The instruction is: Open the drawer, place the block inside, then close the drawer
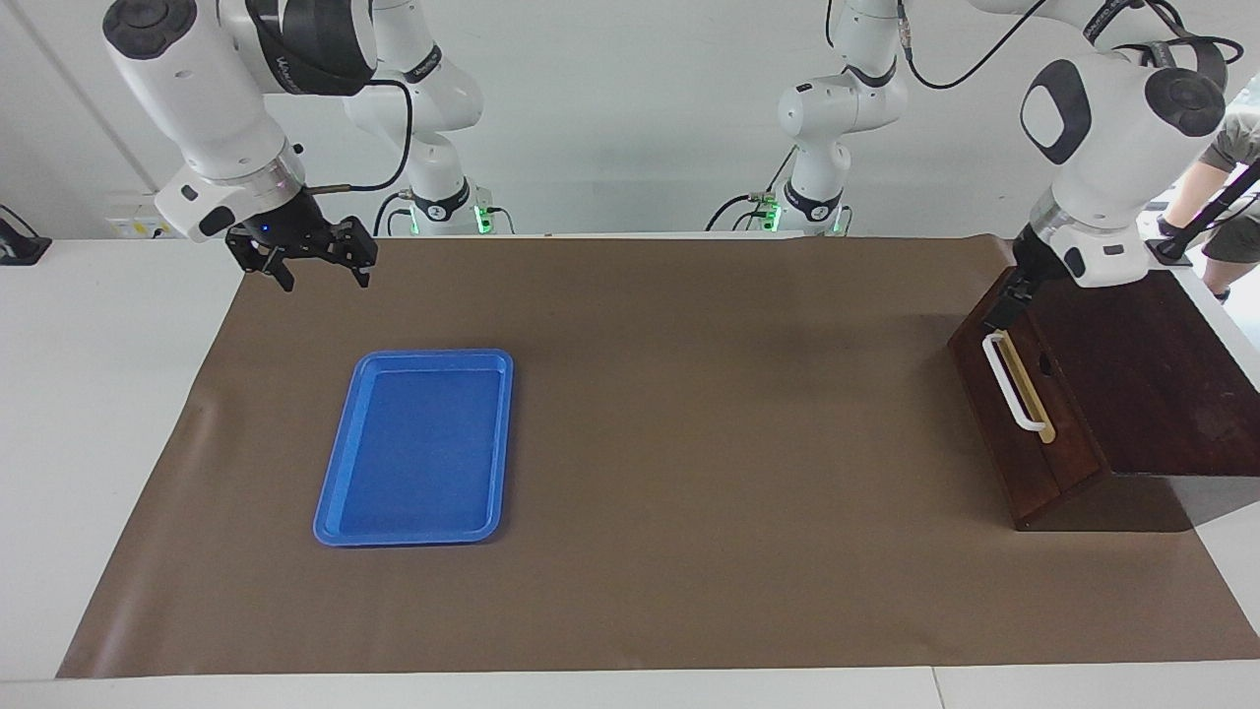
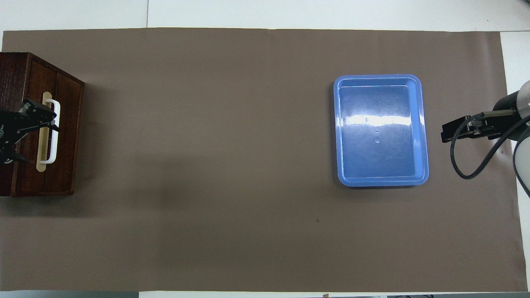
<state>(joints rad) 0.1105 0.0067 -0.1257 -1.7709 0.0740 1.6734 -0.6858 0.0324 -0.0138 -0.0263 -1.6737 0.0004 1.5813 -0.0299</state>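
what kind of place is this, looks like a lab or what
Probably a robotics lab: two white arms mounted at a table spread with brown paper, with only test props laid out, a blue tray and a wooden drawer.

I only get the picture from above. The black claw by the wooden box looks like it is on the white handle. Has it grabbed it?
Observer: Not clearly. In the facing view the left gripper hangs at the end of the handle nearer to the robots; I cannot tell if it touches.
Visitor: Is the drawer open at all?
Observer: No, the drawer front sits flush in the box.
Visitor: And the other arm?
Observer: It waits. The right gripper hangs in the air over the edge of the brown mat, open and empty.
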